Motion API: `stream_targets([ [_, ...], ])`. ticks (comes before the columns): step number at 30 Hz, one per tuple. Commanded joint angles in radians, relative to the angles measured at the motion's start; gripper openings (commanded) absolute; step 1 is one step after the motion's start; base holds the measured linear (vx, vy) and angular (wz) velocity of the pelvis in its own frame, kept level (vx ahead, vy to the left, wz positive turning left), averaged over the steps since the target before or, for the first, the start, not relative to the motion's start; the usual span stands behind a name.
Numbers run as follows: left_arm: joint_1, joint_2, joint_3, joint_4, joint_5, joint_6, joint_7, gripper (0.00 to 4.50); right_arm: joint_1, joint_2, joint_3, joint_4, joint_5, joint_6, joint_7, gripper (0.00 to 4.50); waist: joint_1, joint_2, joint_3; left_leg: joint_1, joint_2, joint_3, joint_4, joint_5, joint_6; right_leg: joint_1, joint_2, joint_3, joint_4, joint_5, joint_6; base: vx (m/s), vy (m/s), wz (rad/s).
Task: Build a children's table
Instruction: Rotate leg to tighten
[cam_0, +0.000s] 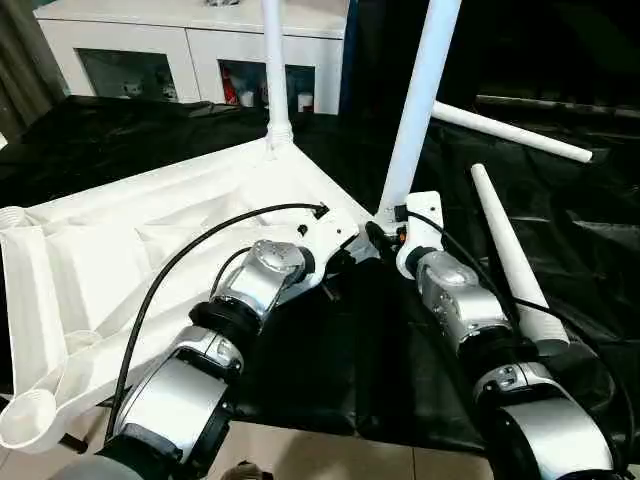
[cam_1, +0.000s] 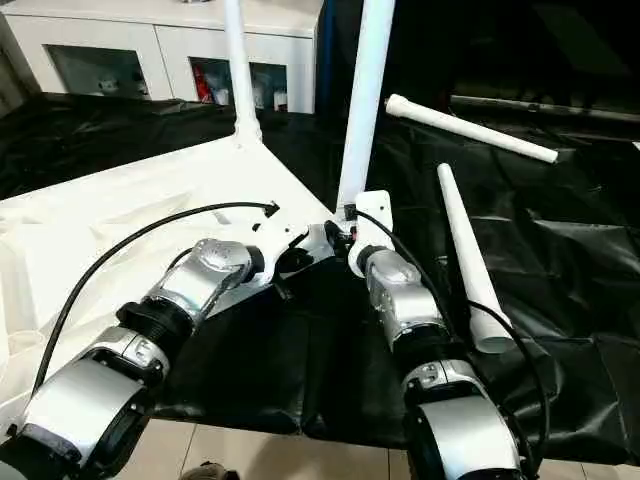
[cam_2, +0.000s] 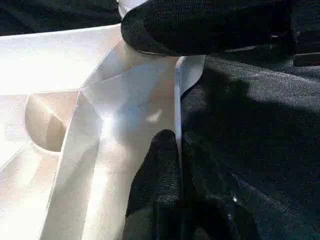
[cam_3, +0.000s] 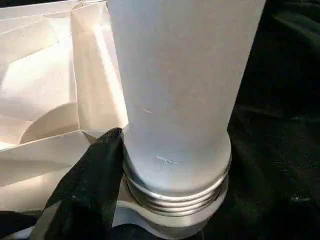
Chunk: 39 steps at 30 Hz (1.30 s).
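While a strip of pale floor (cam_0: 330, 455) is seen nearest the robot, the work surface beyond it is covered by a black sheet (cam_0: 330, 370), wrinkled and glossy, and a white cabinet (cam_0: 190, 45) with glass doors is seen at the far side of the room. The tabletop (cam_0: 120, 250) is laid ribbed underside up on the sheet, toward the robot's left, with an empty round corner socket (cam_0: 28, 412) at its near corner. The tabletop's thin edge wall near the right corner is clamped by the left gripper (cam_2: 172, 150): one black finger (cam_2: 157, 165) is pressed against the inner face, the other against the outer face, jaws narrow on the plastic. At that same corner a leg (cam_0: 415, 110) is stood in its socket, leaning a little, its threaded base (cam_3: 175, 192) partly seated with threads exposed. The right gripper (cam_0: 385, 235) is placed at the foot of this leg, one finger (cam_3: 87, 185) seen just beside the threads; whether the jaws are closed on the leg cannot be told. A second leg (cam_0: 273, 70) is already fitted upright at the far corner. Two loose legs are laid on the sheet to the right: one (cam_0: 515, 265) just beside the right forearm, one (cam_0: 510, 130) further back.
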<state>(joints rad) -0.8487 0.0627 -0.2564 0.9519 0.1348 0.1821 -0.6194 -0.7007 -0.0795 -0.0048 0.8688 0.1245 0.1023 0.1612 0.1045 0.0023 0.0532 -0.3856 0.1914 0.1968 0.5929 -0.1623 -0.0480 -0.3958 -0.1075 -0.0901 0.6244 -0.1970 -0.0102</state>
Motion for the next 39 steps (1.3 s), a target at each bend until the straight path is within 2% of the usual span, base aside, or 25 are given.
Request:
stream_targets([
  [1,-0.016,0.008,-0.008,0.022,0.012,-0.043,-0.012,0.00,0.003,-0.008,-0.031,0.052,-0.005,-0.014,0.005,3.31,-0.002,-0.004,-0.068,0.019,0.037,-0.023,-0.076,-0.260,0.009,0.043,-0.056,0.049,-0.091,-0.204,-0.181,0.000,0.000,0.00],
  [3,-0.016,0.014,-0.012,0.026,0.013,-0.049,-0.015,0.00,0.000,-0.010,-0.036,0.053,0.002,-0.030,0.017,3.48,-0.001,-0.005,-0.068,0.019,0.038,-0.023,-0.076,-0.269,0.007,0.044,-0.057,0.049,-0.091,-0.210,-0.180,0.000,0.000,0.00],
  [4,-0.011,0.030,-0.018,0.024,0.017,-0.072,-0.032,0.00,-0.002,-0.022,-0.045,0.047,0.021,-0.044,0.044,3.51,-0.002,-0.005,-0.069,0.018,0.039,-0.023,-0.076,-0.263,0.010,0.044,-0.056,0.050,-0.089,-0.193,-0.186,0.000,0.000,0.00],
  [7,0.003,0.059,-0.016,0.008,0.017,-0.096,-0.070,0.00,0.008,-0.059,-0.032,0.011,0.020,-0.041,0.099,3.87,0.000,-0.007,-0.070,0.016,0.039,-0.022,-0.074,-0.237,0.024,0.046,-0.056,0.050,-0.084,-0.151,-0.196,0.000,0.000,0.00],
  [8,0.003,0.059,-0.016,0.008,0.017,-0.096,-0.070,0.00,0.008,-0.059,-0.032,0.011,0.020,-0.041,0.099,3.87,0.001,-0.006,-0.071,0.015,0.038,-0.022,-0.073,-0.231,0.029,0.047,-0.056,0.049,-0.084,-0.144,-0.198,0.000,0.000,0.00],
  [10,0.015,0.092,-0.014,-0.009,0.009,-0.118,-0.118,0.00,0.028,-0.111,-0.004,-0.045,0.015,-0.021,0.217,4.11,0.002,-0.008,-0.073,0.014,0.038,-0.021,-0.070,-0.198,0.043,0.050,-0.054,0.048,-0.077,-0.089,-0.212,0.000,0.000,0.00],
  [12,0.025,0.126,-0.011,-0.023,-0.002,-0.128,-0.166,0.00,0.063,-0.172,0.030,-0.124,0.022,0.015,0.371,4.11,0.007,-0.008,-0.075,0.012,0.039,-0.019,-0.065,-0.161,0.078,0.054,-0.051,0.048,-0.068,-0.010,-0.221,0.000,0.000,0.00],
  [14,0.040,0.166,-0.011,-0.045,-0.021,-0.154,-0.246,0.00,0.120,-0.262,0.083,-0.234,0.027,0.026,0.557,4.11,0.011,-0.010,-0.073,0.011,0.038,-0.019,-0.063,-0.159,0.090,0.056,-0.050,0.046,-0.070,-0.004,-0.219,0.000,0.000,0.00],
  [15,0.044,0.174,-0.011,-0.050,-0.025,-0.157,-0.263,0.00,0.131,-0.279,0.093,-0.254,0.028,0.028,0.590,4.11,0.017,-0.011,-0.075,0.010,0.039,-0.019,-0.060,-0.154,0.101,0.060,-0.052,0.045,-0.068,0.004,-0.215,0.000,0.000,0.00],
  [16,0.053,0.187,-0.013,-0.064,-0.035,-0.180,-0.306,0.00,0.149,-0.305,0.106,-0.288,0.037,0.036,0.640,4.11,0.017,-0.009,-0.073,0.010,0.041,-0.019,-0.062,-0.151,0.103,0.056,-0.052,0.045,-0.068,-0.002,-0.218,0.000,0.000,0.00],
  [18,0.077,0.220,-0.020,-0.116,-0.067,-0.203,-0.423,0.00,0.183,-0.355,0.128,-0.361,0.065,0.063,0.743,4.11,0.014,-0.010,-0.074,0.009,0.042,-0.019,-0.061,-0.162,0.097,0.059,-0.053,0.044,-0.069,-0.027,-0.225,0.000,0.000,0.00],
  [22,0.092,0.242,-0.030,-0.166,-0.085,-0.183,-0.505,0.00,0.200,-0.378,0.148,-0.409,0.082,0.089,0.804,4.11,0.005,-0.003,-0.071,0.015,0.048,-0.017,-0.065,-0.201,0.082,0.047,-0.053,0.045,-0.074,-0.081,-0.253,0.000,0.000,0.00],
  [25,0.100,0.249,-0.035,-0.195,-0.091,-0.180,-0.537,0.00,0.211,-0.377,0.158,-0.448,0.094,0.116,0.835,4.11,0.014,0.000,-0.070,0.023,0.051,-0.017,-0.067,-0.214,0.062,0.042,-0.054,0.048,-0.075,-0.097,-0.256,0.000,0.000,0.00],
  [28,0.112,0.253,-0.041,-0.222,-0.100,-0.174,-0.562,0.00,0.224,-0.374,0.173,-0.489,0.095,0.146,0.867,4.11,0.022,-0.002,-0.073,0.019,0.051,-0.018,-0.067,-0.191,0.060,0.047,-0.055,0.048,-0.067,-0.054,-0.253,0.000,0.000,0.00],
  [31,0.122,0.246,-0.046,-0.244,-0.100,-0.165,-0.571,0.00,0.210,-0.358,0.190,-0.455,0.059,0.120,0.840,4.11,0.024,-0.002,-0.074,0.017,0.048,-0.018,-0.065,-0.183,0.059,0.047,-0.058,0.048,-0.068,-0.048,-0.252,0.000,0.000,0.00],
  [34,0.126,0.239,-0.050,-0.257,-0.097,-0.157,-0.576,0.00,0.196,-0.348,0.206,-0.421,0.029,0.096,0.816,4.11,0.022,0.000,-0.073,0.018,0.048,-0.018,-0.067,-0.193,0.041,0.045,-0.058,0.048,-0.071,-0.075,-0.248,0.000,0.000,0.00],
  [39,0.132,0.235,-0.049,-0.276,-0.096,-0.144,-0.585,0.00,0.185,-0.316,0.182,-0.418,0.054,0.108,0.807,4.11,0.029,0.001,-0.075,0.020,0.049,-0.018,-0.067,-0.186,0.041,0.045,-0.056,0.048,-0.066,-0.049,-0.245,0.000,0.000,0.00],
])
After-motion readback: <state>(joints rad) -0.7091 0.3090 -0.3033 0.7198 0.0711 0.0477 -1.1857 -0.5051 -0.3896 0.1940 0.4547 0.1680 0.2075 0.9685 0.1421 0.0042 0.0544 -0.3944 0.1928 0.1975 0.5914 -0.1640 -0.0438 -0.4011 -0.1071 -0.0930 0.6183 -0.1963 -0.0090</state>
